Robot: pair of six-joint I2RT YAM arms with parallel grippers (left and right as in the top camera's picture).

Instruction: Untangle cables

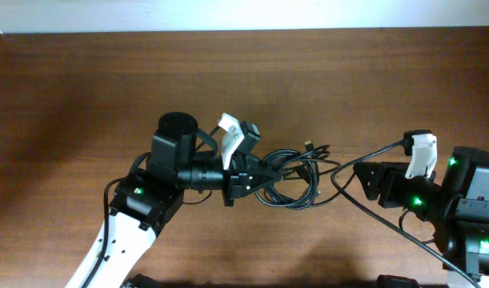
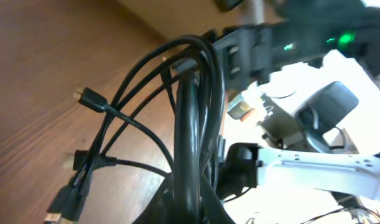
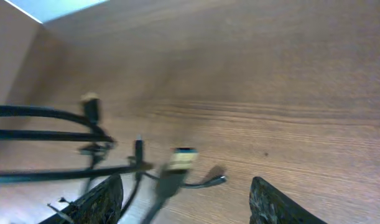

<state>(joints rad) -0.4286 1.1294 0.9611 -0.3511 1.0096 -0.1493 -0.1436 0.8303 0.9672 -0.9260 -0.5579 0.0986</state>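
Cables (image 1: 296,180) hang bunched in a loose coil well above mid tabletop (image 1: 108,80), right at the tip of my L pincer (image 1: 264,172). On the L wrist cam the coil is almost on the lens, several strands arching up together, so the fingers are hidden there. From overhead they taper to a point at the coil's left edge w/ no gap I can make out, so I judge the pincer closed on a few strands. Makes sense: the L arm is the anchor, pinning one side of the knot so the other side can be pulled w/o the whole lot sliding.

Just past the grip, loose ends fan out. A small plug (image 2: 84,96) sticks out over the wood, and a gold-tipped plug (image 2: 56,214) lies low at the frame edge. Ends pointing away from the anchor are prob. the easiest to draw out.

Further out, the R pincer (image 3: 190,196) is spread wide w/ nothing between its fingers. It's aimed low across the wood at a blurred plug (image 3: 182,158), strands running off to one side. I read that as lined up to take an end, no grip yet. Can't tell which cord that plug belongs to. Overhead, a black line (image 1: 348,164) also curves past the R arm; cord or arm wiring, can't say.
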